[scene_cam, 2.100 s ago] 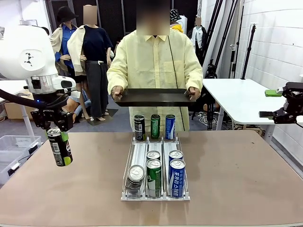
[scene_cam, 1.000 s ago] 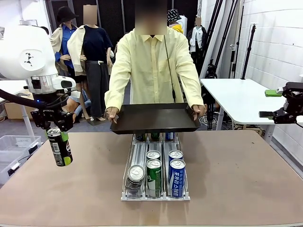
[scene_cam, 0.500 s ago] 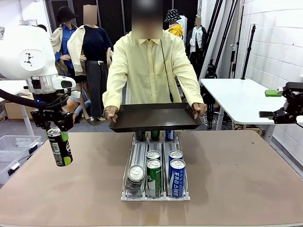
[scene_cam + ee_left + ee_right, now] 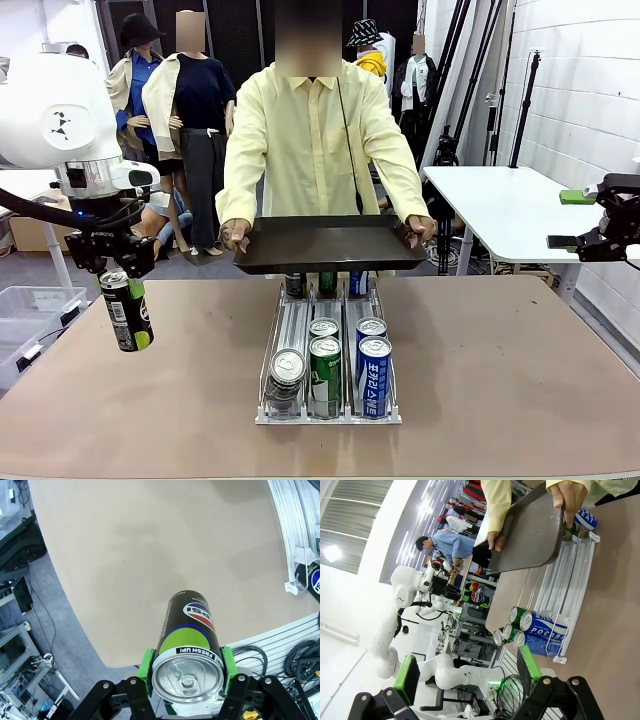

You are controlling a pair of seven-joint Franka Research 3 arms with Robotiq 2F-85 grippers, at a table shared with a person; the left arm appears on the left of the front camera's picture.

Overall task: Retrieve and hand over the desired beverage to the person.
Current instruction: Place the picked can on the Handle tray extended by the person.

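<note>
The left gripper (image 4: 115, 272) holds a black can (image 4: 126, 312)
The can hangs just below its fingers. The right gripper (image 4: 468, 672) stands wide. The person (image 4: 318, 130) holds a dark tray (image 4: 325, 245) well away from both grippers.

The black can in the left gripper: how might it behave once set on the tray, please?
The black can looks rigid: the left gripper pinches it without visible dents. Tall and narrow, it could tip on the hand-held tray. Lying down, it would probably roll.
</note>
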